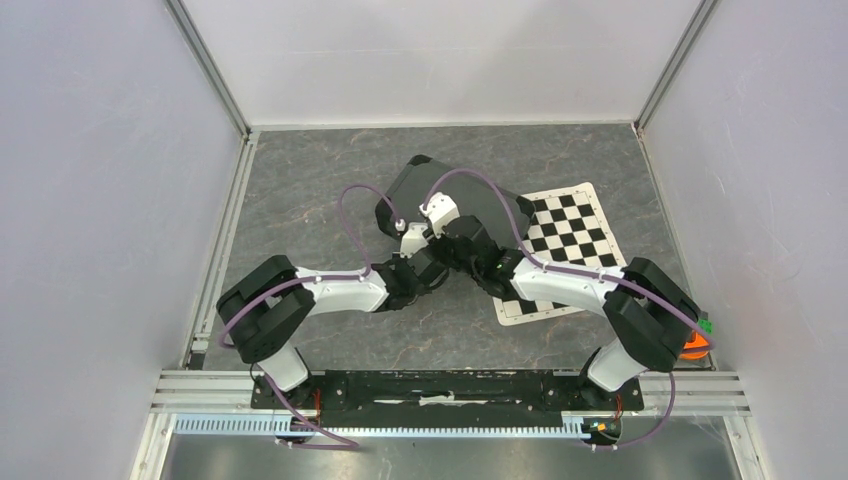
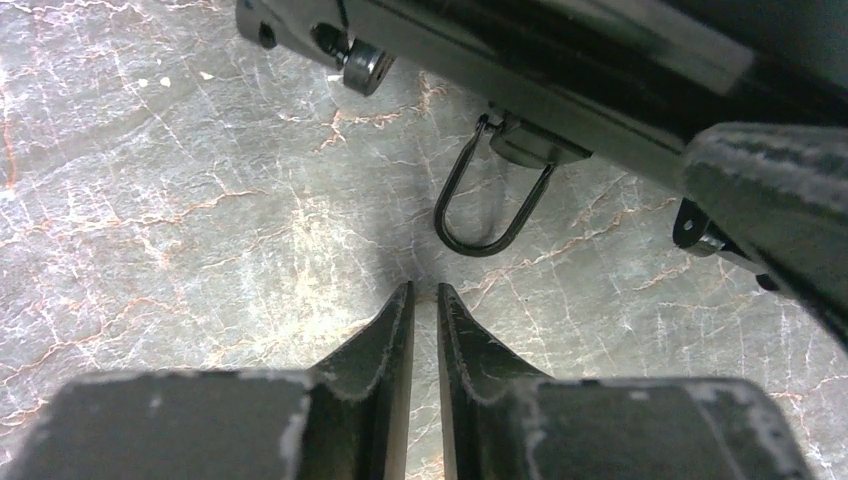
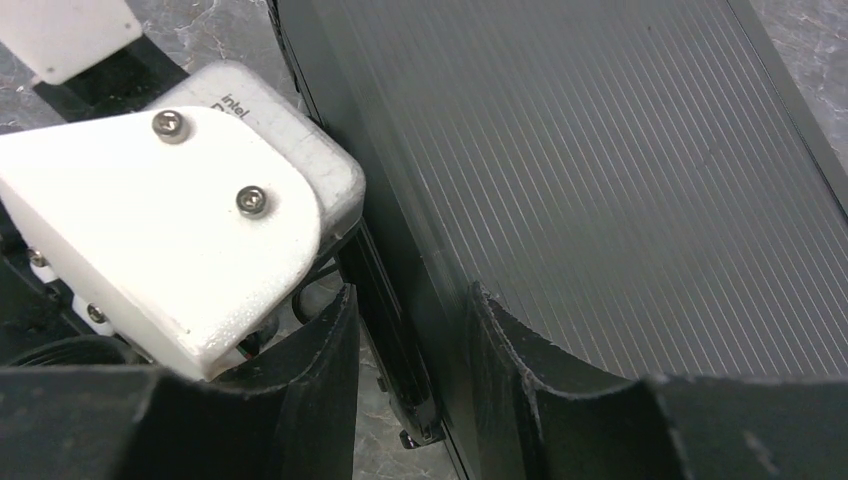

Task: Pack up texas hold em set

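A grey marbled table (image 1: 300, 200) carries everything. The closed black case (image 1: 440, 190) lies on it, far of centre. To its right lies a black-and-white checkered mat (image 1: 570, 235), its left part under the case. An orange object (image 1: 695, 345) sits at the near right edge, beside the wall.
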Available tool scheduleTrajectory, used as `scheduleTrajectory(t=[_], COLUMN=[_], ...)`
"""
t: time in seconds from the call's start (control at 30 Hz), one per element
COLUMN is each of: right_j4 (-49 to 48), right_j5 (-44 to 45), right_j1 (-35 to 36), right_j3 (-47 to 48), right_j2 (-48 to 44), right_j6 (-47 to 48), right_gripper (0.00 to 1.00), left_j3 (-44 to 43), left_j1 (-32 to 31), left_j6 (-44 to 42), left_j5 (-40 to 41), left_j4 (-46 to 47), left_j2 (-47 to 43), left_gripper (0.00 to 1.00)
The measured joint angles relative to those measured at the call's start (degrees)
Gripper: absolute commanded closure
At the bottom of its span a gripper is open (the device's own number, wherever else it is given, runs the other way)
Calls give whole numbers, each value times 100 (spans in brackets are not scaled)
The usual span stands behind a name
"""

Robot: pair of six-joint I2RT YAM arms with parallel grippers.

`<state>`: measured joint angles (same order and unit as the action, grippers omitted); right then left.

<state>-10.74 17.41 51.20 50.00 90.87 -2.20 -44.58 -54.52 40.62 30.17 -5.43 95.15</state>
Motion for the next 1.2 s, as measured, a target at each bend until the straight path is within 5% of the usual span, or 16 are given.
scheduleTrajectory(t=[0.17,0.5,0.8,1.0,1.2], right_j4=[-74,-101,404,960,1405], right_j5=[72,74,-76,-63,57], right_j1=[-26,46,-7,-33,-17], right_j3=[2,2,-181,-214,-57], right_j2=[11,-17,-507,-761,-754], right_j6=[74,334,332,374,472], right_gripper=[65,64,58,45,35], left_j3=[-31,1268,2190,2634,2702], left_j1=[-31,4,96,131,455], left_j6=[179,164,13,-304,-455], left_j5=[114,-761,-651,-140,-129], left_j4=[-138,455,1217,1703,2037], left_j2=[-76,-1423,-2811,-3873,-3766], left_gripper=[78,69,2,0,0])
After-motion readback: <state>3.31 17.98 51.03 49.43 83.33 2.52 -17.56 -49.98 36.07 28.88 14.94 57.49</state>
